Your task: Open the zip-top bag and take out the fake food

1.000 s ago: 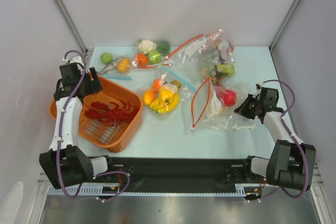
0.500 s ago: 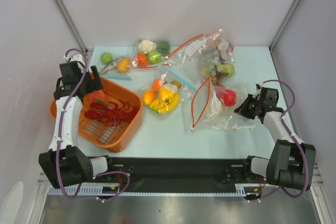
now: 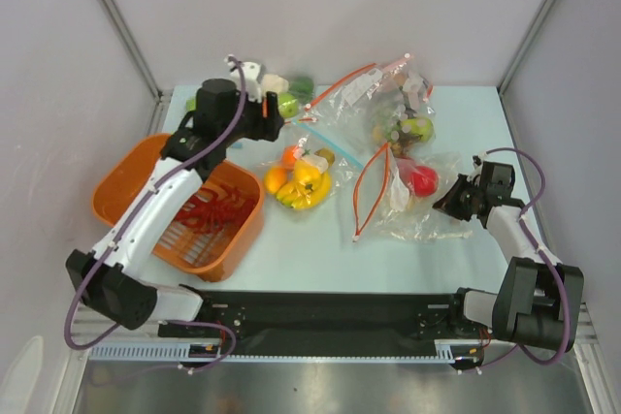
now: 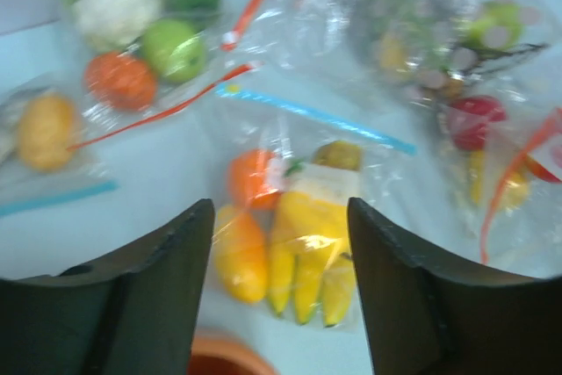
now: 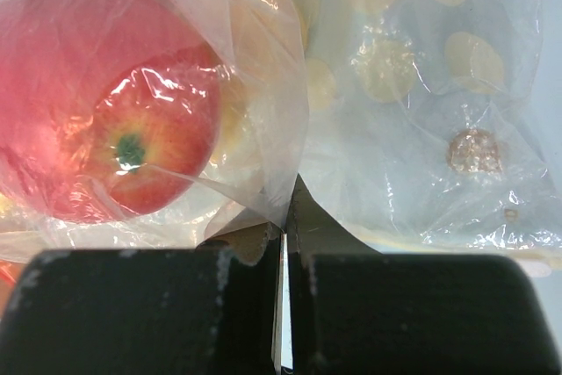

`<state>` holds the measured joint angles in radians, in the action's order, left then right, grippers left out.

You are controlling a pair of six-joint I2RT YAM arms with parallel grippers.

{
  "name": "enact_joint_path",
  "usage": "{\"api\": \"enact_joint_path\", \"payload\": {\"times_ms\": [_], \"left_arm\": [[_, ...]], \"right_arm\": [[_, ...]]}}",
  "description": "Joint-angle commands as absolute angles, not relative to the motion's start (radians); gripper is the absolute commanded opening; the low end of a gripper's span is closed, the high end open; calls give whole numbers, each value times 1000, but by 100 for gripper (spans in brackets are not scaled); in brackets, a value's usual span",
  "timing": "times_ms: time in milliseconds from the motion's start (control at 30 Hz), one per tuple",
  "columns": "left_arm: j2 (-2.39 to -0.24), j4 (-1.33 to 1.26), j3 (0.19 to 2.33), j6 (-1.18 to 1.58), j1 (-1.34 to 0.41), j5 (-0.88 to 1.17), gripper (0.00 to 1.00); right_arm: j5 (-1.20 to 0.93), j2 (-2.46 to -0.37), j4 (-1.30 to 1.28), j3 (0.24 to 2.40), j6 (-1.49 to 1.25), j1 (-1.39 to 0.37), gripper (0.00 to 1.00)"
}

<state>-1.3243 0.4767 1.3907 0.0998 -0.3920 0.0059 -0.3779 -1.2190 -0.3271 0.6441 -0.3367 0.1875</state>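
Right tool (image 3: 454, 201) is fully shut, pinching a fold of clear film at the near-right edge of the zip-top bag (image 3: 412, 212). The right wrist view shows the plastic caught between the closed fingers (image 5: 263, 256). The bag lies flat on the right side of the counter (image 3: 291, 239), with its orange-red zip strip (image 3: 372, 186) looping open toward the middle. A red apple (image 5: 132, 129) sits inside, just beyond the pinch.

Left tool (image 3: 270, 118) is spread wide and holds nothing. It hangs above the counter's far-middle area, and its wrist view looks down on the banana bag (image 4: 303, 243), not the target. The lobster (image 3: 209, 212) lies in the orange basket (image 3: 121, 167) at left, so that piece looks done.

Step, as I read it: the mouth is open and removal is under way. The right side anchors the bag while the left comes across for the next piece.

Next move calls for the left tool to travel right, past the banana bag, and enter the open mouth by the zip strip. It then needs to close on the apple without snagging film. The right pinch must hold so the bag doesn't drag. Risk is grabbing plastic along with the fruit.
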Motion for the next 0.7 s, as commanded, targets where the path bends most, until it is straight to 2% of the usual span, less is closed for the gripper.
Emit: {"api": "enact_joint_path", "payload": {"times_ms": [0,100,300,500,667], "left_arm": [[-1397,368,1442,138,-485,131,65],[-1460,315,1443,175,-587,225,53],[-1586,261,1480,192,-701,362,43],[-1706,232,1512,210,-768,429,39],[-1782,215,1525,207,-781,433,40]], "right_arm": [[-374,-1207,-327,684,-324,195,0],[-376,-1204,-331,687,-322,193,0],[-377,-1200,-333,684,-321,195,0],[-374,-1189,-334,683,-321,195,0],[-374,-1180,-336,678,-319,195,0]]}}
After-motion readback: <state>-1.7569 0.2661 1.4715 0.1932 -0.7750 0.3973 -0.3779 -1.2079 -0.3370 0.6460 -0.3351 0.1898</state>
